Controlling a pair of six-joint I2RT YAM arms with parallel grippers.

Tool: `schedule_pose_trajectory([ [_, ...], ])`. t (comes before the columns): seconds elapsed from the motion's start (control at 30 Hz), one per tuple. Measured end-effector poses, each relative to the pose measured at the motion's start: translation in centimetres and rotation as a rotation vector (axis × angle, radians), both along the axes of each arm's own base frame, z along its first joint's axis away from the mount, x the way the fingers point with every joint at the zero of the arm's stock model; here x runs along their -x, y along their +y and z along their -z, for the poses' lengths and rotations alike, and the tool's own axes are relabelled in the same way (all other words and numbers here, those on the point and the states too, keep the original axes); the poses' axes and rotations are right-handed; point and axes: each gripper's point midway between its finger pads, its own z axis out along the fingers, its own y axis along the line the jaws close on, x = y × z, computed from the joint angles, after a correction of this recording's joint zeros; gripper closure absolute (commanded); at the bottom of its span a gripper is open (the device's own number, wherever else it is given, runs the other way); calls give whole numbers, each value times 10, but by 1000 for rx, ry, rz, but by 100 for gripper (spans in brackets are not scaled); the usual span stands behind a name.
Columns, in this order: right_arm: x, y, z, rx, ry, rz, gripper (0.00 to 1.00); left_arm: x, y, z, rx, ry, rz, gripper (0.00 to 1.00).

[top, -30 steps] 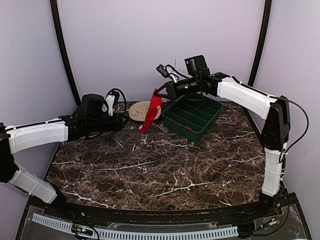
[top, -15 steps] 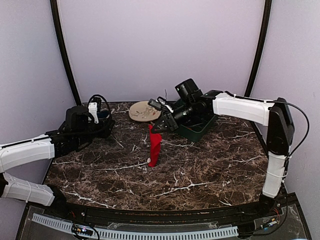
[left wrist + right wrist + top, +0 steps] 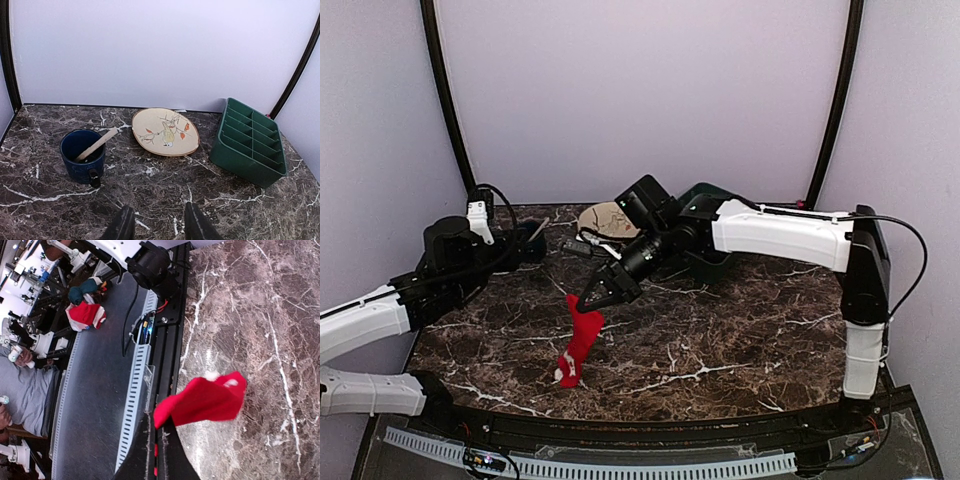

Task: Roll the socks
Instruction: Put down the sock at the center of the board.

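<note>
Since a second ago, my right arm has swung away from the green tray point(image 3: 250, 145) at the far edge of the bench point(image 3: 740, 340) and come down toward the near edge, left of the middle, carrying the red sock point(image 3: 578, 342) with it. My left arm has drawn back toward the left edge over the same time.

My right end effector point(image 3: 590, 298) is clamped tight on the upper end of the sock, with the fabric pinched between the two dark fingers. The sock hangs down from that grip in a loose, slightly bent strip, its end with the small white pattern lowest, close above the marble near the near edge. I cannot tell whether that tip touches the bench.

My left end effector point(image 3: 159, 214) hovers over the left part of the bench, fingers parted with nothing between them. Ahead of it, toward the far-left corner, stands a blue mug point(image 3: 82, 155) with a wooden stick point(image 3: 97, 144) leaning in it. An oval plate point(image 3: 165, 131) painted with a bird lies by the far edge, between the mug and the green tray, touching neither.
</note>
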Motion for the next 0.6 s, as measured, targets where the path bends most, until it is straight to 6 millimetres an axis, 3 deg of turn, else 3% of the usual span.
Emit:
schedule_pose_trajectory([
  [0.13,11,-7,-1,2,17,-8,100,4,8,0,1,-23,-26,65],
  [0.3,-4,-24,21,41,46,18,100,-1,5,10,-18,-12,-22,65],
  [0.47,-63,-42,86,139,66,121,98,-5,-9,28,-42,3,38,65],
  [0.6,-118,-56,154,253,59,209,85,-5,-20,38,-61,7,100,66],
])
